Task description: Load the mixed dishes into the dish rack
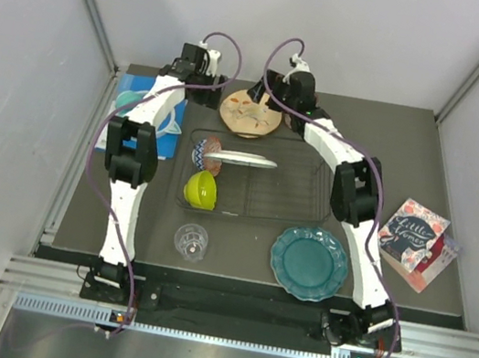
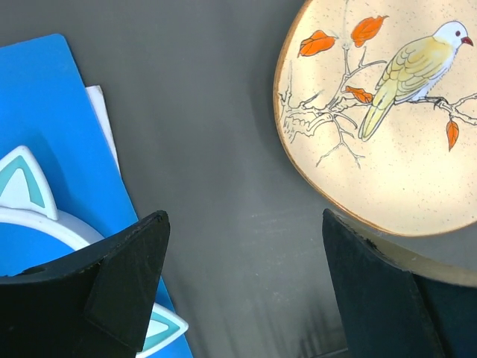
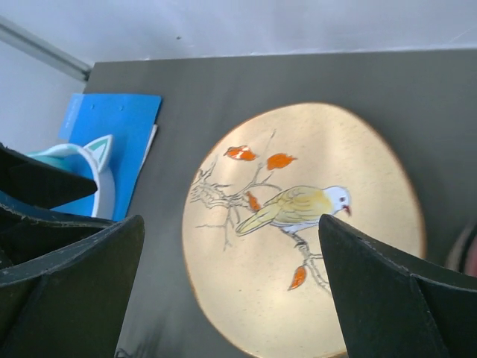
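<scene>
Black fingers of both grippers fill the bottom of the wrist views, and each pair stands spread wide with nothing clasped. The left gripper (image 2: 244, 224) hangs over bare desk (image 2: 209, 112), between the blue folder (image 2: 52, 112) carrying the teal cat-ear headphones (image 2: 26, 183) and the cream floral plate (image 2: 402, 134). The plate's rim runs just beside the finger on that side; whether they touch cannot be told.

The right gripper (image 3: 231, 224) hovers above the same plate, whose painted bird shows between its parted fingers. That plate lies flat near the middle of the desk's far edge, just beyond the dish rack (image 1: 296, 198) and outside it.

The rack sits mid-desk. It holds a white plate (image 1: 241, 159) tilted on edge, a red-patterned bowl (image 1: 208, 148) at its far left corner and a lime-green bowl (image 1: 201, 190) at its near left corner. Toward the desk's near edge, the small clear glass (image 1: 191, 242) and the teal scalloped plate (image 1: 308, 263) rest outside the rack. A book (image 1: 414, 242) lies by the right edge.
</scene>
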`<state>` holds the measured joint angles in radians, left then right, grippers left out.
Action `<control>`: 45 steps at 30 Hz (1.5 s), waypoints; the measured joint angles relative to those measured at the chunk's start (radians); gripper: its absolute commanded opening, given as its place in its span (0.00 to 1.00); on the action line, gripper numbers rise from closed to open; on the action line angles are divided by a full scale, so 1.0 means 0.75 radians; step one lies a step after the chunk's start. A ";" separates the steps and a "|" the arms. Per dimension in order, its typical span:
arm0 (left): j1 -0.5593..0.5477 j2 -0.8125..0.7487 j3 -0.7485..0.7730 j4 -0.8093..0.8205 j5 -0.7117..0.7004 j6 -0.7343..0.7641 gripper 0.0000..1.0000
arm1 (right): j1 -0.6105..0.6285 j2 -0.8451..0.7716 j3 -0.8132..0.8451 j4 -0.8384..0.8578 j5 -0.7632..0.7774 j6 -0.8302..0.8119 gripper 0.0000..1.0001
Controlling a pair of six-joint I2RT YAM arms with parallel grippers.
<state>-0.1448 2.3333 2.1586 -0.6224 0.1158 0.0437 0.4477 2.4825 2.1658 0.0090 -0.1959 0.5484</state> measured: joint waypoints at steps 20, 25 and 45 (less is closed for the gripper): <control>0.015 0.132 0.054 0.028 0.066 -0.061 0.91 | -0.164 -0.210 -0.227 0.013 0.081 -0.112 1.00; 0.014 0.149 0.090 0.031 0.071 -0.062 0.92 | -0.210 -0.299 -0.366 -0.015 0.105 -0.132 1.00; 0.009 0.226 0.162 0.034 0.220 -0.091 0.95 | -0.013 -0.074 0.004 -0.169 0.085 -0.087 1.00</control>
<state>-0.1383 2.5027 2.2803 -0.5972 0.2810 -0.0246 0.4381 2.4271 2.1685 -0.1177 -0.1318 0.4831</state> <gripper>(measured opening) 0.944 0.996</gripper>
